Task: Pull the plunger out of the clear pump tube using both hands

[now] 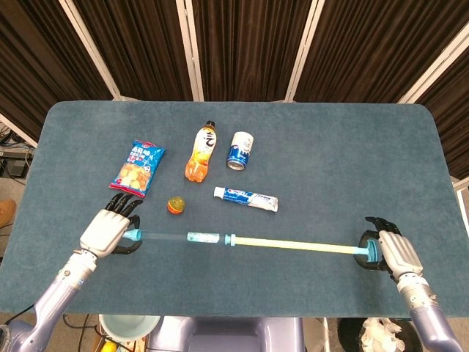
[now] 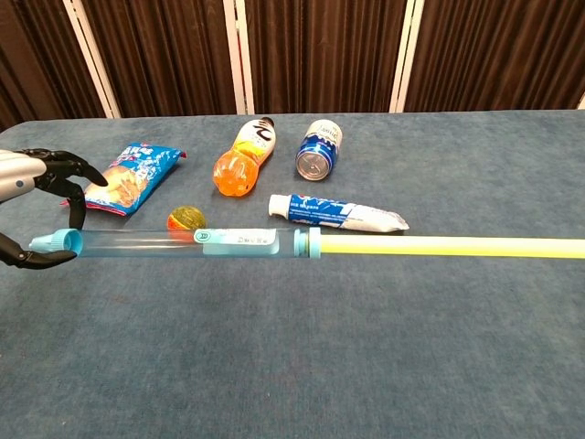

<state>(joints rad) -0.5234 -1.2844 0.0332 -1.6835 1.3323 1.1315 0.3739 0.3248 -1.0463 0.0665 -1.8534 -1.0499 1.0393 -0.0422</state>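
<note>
Two robot hands hold the long clear plastic pump tube (image 1: 172, 236) above the blue tabletop (image 1: 330, 161): left robot hand (image 1: 110, 233) clamped on its capped end, right robot hand (image 1: 387, 253) around the yellow-rod plunger (image 1: 293, 245) handle. Light, stiff, probably slippery; end grips suit pulling.

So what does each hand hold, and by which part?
Left hand grips the clear pump tube by its capped end; right hand grips the yellow plunger rod by its blue handle.

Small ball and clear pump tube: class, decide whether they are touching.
Apart. The head view shows bare tabletop between the small ball and the clear pump tube; the chest view merely overlaps them.
</note>
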